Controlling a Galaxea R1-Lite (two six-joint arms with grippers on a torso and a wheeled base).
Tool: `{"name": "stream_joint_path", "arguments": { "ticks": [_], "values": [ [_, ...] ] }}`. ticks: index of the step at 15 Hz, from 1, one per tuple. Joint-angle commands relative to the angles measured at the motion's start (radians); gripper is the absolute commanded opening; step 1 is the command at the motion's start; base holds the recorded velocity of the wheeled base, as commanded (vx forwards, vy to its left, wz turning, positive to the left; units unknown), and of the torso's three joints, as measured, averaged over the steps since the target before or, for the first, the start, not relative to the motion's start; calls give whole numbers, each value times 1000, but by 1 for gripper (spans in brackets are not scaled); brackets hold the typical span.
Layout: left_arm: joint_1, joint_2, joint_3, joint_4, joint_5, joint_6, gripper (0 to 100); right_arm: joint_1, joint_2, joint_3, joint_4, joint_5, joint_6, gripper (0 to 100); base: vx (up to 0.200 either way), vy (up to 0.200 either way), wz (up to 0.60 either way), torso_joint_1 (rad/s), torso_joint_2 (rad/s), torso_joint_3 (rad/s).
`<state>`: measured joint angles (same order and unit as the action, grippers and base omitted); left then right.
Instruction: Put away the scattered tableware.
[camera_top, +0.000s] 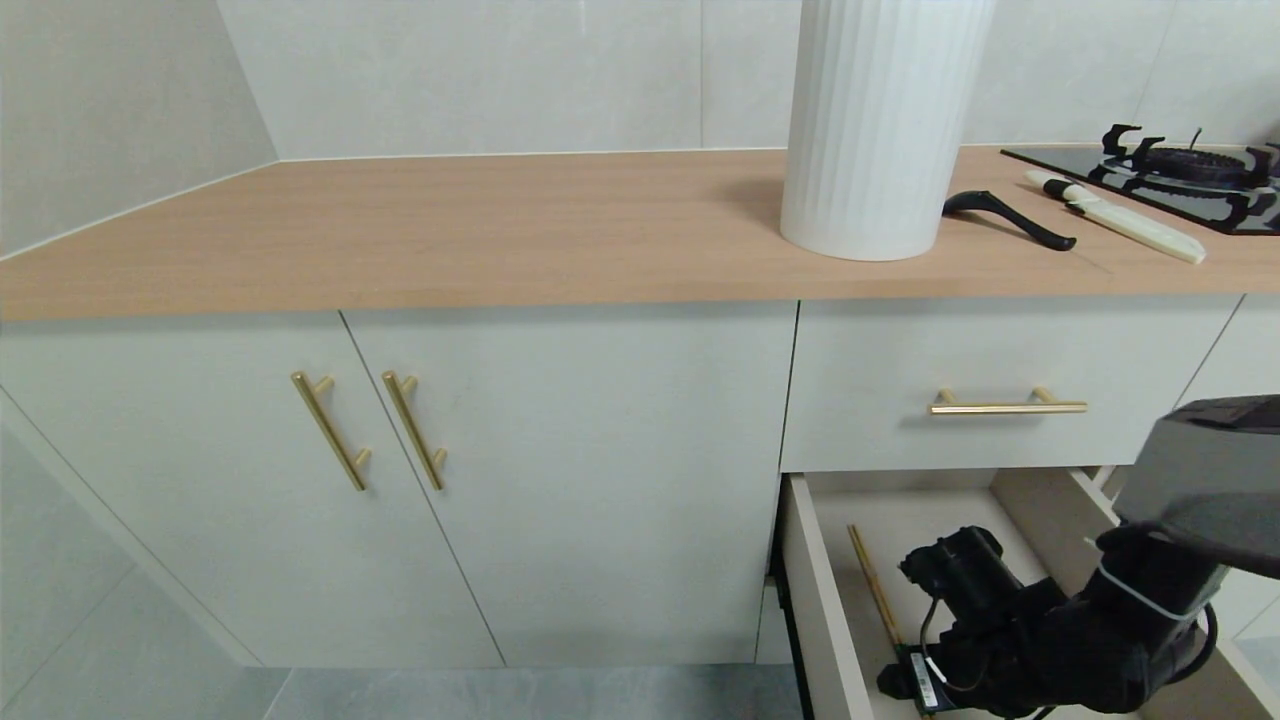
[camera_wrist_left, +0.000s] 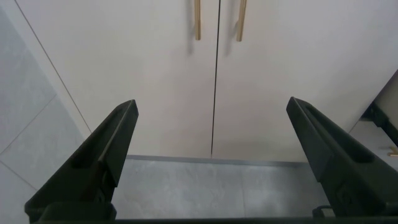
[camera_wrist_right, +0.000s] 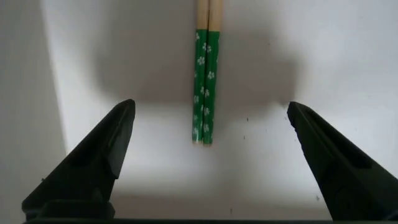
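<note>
Spread wide inside the open drawer (camera_top: 818, 600), lower right of the head view: right gripper (camera_wrist_right: 209, 107), with the chopsticks (camera_wrist_right: 204, 68) flat on the drawer floor between the jaws, untouched. Could nudge or roll them on lifting out, or clip the drawer wall. Equally wide and holding nothing: left gripper (camera_wrist_left: 211, 104), facing the cabinet doors (camera_wrist_left: 273, 74). From the right wrist, green flowered chopstick ends. From the head, at upper right on the counter (camera_top: 450, 230), a knife (camera_top: 1120, 217) and a black-handled utensil (camera_top: 1005, 215), not yet stowed.
</note>
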<state>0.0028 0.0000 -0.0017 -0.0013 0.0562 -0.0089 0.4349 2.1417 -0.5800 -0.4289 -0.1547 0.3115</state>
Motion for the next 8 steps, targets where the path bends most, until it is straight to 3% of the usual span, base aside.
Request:
{"name": "stream_joint_path", "arguments": {
  "ticks": [1, 3, 5, 8],
  "values": [
    [0, 2, 0, 0, 1, 0, 100, -13, -244, -31, 170, 6, 0, 100, 0, 0, 0, 0, 0, 0],
    [0, 2, 0, 0, 1, 0, 100, -61, -398, -90, 340, 29, -2, 100, 0, 0, 0, 0, 0, 0],
    [0, 2, 0, 0, 1, 0, 100, -127, -572, -212, 634, 107, -6, 100, 0, 0, 0, 0, 0, 0],
    [0, 2, 0, 0, 1, 0, 100, -189, -664, -284, 776, 129, -35, 100, 0, 0, 0, 0, 0, 0]
  ]
}}
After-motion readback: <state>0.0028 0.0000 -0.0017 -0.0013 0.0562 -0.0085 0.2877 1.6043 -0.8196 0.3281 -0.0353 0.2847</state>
